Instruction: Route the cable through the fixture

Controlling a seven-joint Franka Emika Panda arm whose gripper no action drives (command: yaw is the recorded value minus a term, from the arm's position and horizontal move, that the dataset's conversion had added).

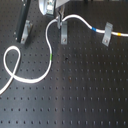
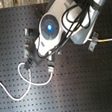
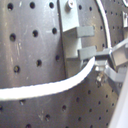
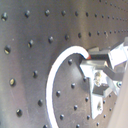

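While the gripper (image 3: 102, 59) stands clamped on the long thin white flexible cable (image 1: 49, 39), the cord loops limply: light, soft, compliant. Judged best held close beside the small upright dark-grey metal fixture (image 1: 63, 36), where slack is least.

Matt black perforated metal table (image 1: 75, 100)

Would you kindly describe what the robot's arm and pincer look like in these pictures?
In the second exterior view the arm is white and rounded, with a round cap glowing blue at its centre and black cables looping along it. In both wrist views the pincer shows grey, blocky metal fingers.
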